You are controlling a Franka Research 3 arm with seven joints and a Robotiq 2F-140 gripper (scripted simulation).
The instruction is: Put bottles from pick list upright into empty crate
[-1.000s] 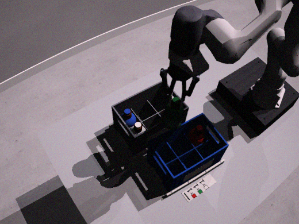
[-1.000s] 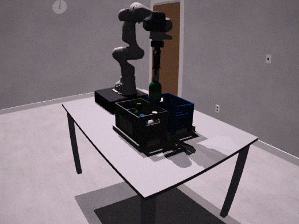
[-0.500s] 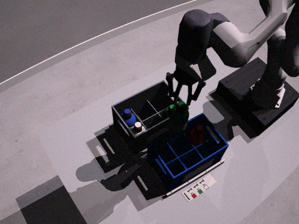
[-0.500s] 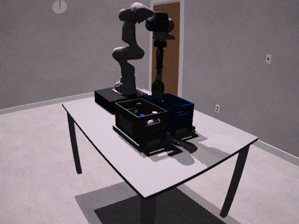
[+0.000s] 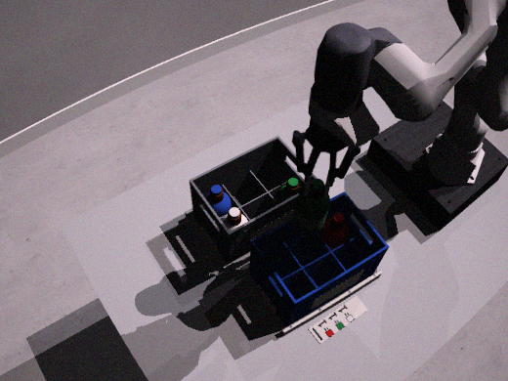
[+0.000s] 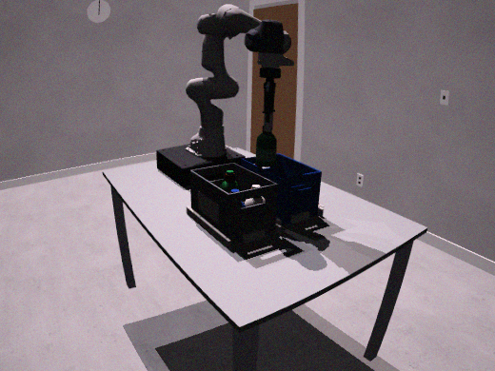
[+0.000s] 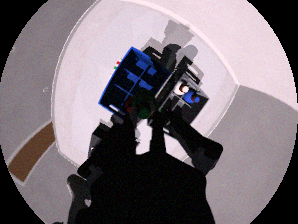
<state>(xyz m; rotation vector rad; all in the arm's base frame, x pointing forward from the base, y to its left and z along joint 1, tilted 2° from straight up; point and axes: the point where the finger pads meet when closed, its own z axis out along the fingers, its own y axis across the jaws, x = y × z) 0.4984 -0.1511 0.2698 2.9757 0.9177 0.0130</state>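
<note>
Blue crate (image 5: 342, 269) (image 6: 297, 190) (image 7: 111, 82) w/ red btl (image 5: 336, 230); black crate (image 5: 234, 163) (image 6: 233, 224) (image 7: 200, 107), grey rim, w/ blue btl (image 5: 220, 201) (image 7: 191, 96), white-capped btl (image 5: 234, 215) (image 7: 183, 88) & green-capped btl (image 5: 292, 183) (image 6: 230, 180); dk green btl (image 5: 314, 207) (image 6: 266, 148) (image 7: 144, 109); white list (image 5: 359, 306), black bar, red, green & white marks; brown door (image 6: 276, 95) (image 7: 31, 152), white frame.

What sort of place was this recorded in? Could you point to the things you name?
Probably a plain indoor room, perhaps a lab or office: bare gray walls, a wooden door (image 6: 276, 86) in a white frame, and a wall outlet (image 6: 360, 180).

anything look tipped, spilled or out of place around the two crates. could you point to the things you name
Nothing stands out. The blue crate (image 5: 342, 268) (image 6: 299, 190) (image 7: 107, 86) and black crate (image 5: 211, 215) (image 6: 233, 209) (image 7: 198, 112) look level, and no spill shows. The green bottle (image 5: 314, 207) (image 6: 266, 149) (image 7: 144, 111) hangs upright from the gripper (image 5: 318, 180) (image 6: 267, 129) (image 7: 143, 108). Dim light hides the crate bottoms.
</note>
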